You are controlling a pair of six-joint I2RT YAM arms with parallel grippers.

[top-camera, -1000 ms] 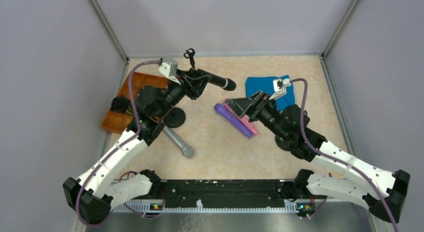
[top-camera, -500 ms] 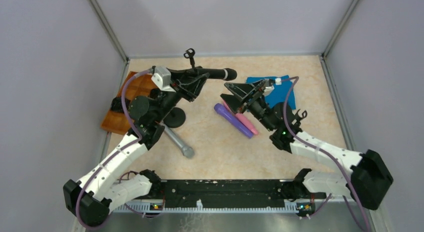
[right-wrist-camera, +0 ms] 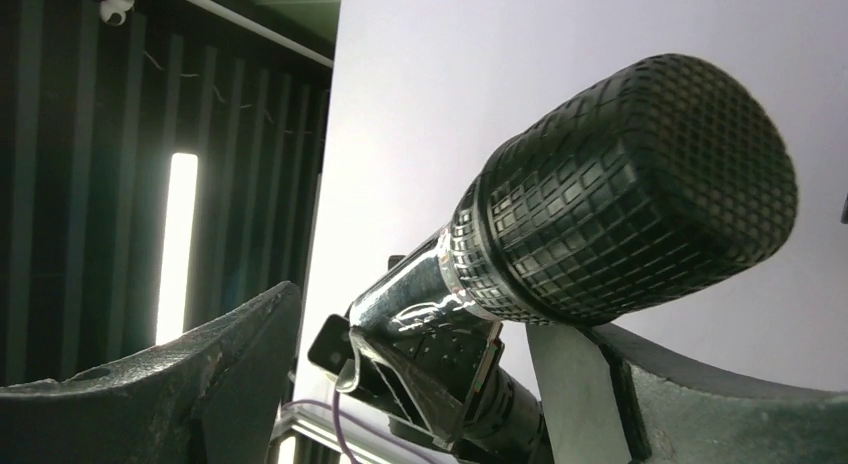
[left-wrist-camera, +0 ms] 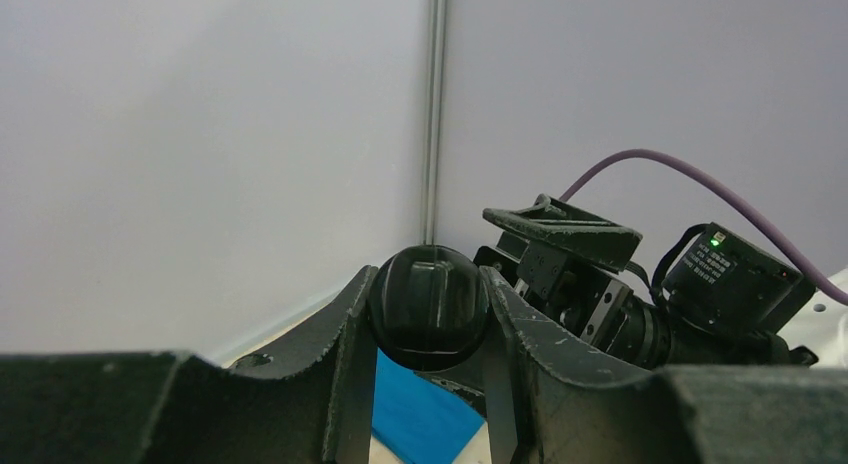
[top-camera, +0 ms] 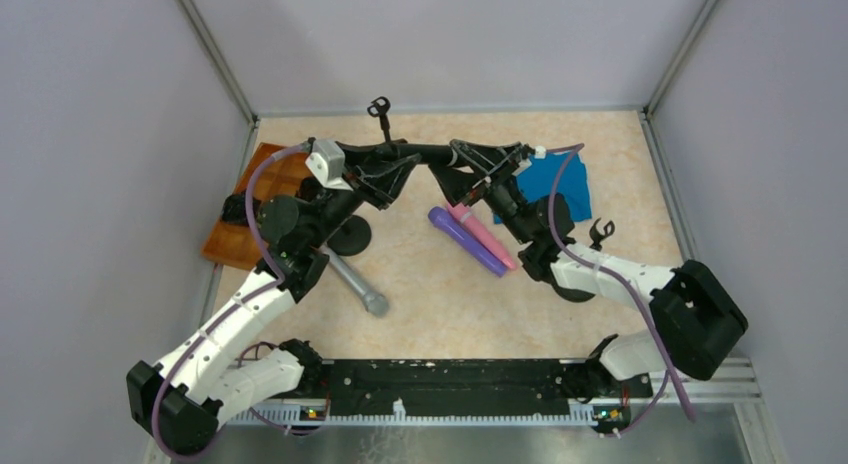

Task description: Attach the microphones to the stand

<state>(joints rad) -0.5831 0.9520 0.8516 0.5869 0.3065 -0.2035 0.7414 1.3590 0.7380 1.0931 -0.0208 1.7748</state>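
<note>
While left hand [top-camera: 405, 161] clamps black microphone [top-camera: 432, 152] aloft, right hand [top-camera: 456, 166] reaches across, jaws spread around its head.

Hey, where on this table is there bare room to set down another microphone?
Widest bare patch: the near-centre table, bordered by the silver-grey microphone, the purple microphone and the near rail. Another lies in the far-right corner past the blue cloth. Crowded: far-centre around the held black microphone, and left by the stand base.
</note>
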